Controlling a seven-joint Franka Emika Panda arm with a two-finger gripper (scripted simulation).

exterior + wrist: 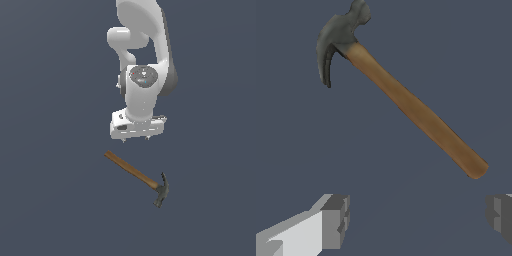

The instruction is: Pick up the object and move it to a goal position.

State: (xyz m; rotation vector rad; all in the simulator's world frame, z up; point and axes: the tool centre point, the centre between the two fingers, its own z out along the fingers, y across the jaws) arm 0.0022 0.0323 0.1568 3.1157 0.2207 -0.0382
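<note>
Hovering above the flat grey bench (45,200), the gripper (136,140) hangs with its fingers (336,220) spread wide apart and nothing between them. The claw hammer (137,176) lies flat on the bench, apart from the gripper and a little toward the camera in the exterior view. Its brown handle (127,168) runs diagonally, the butt end toward the exterior view's left and nearest the gripper, and the dark grey head (161,191) toward the exterior view's right. In the wrist view the whole hammer shows ahead of the fingers, not between them, so the gripper is not yet lined up over it.

Several things could go wrong from here:

- A straight descent would probably miss the handle or catch only its butt end, because the fingers sit off to one side of the hammer.
- A grasp near the butt would leave the heavy head far from the fingers, so the hammer might pivot or slip when lifted.
- If the fingers do not close across the slanted handle, they could push it along the bench instead of clamping it.
- A fingertip landing on top of the handle could knock it aside.

No goal marker is visible in either view.
</note>
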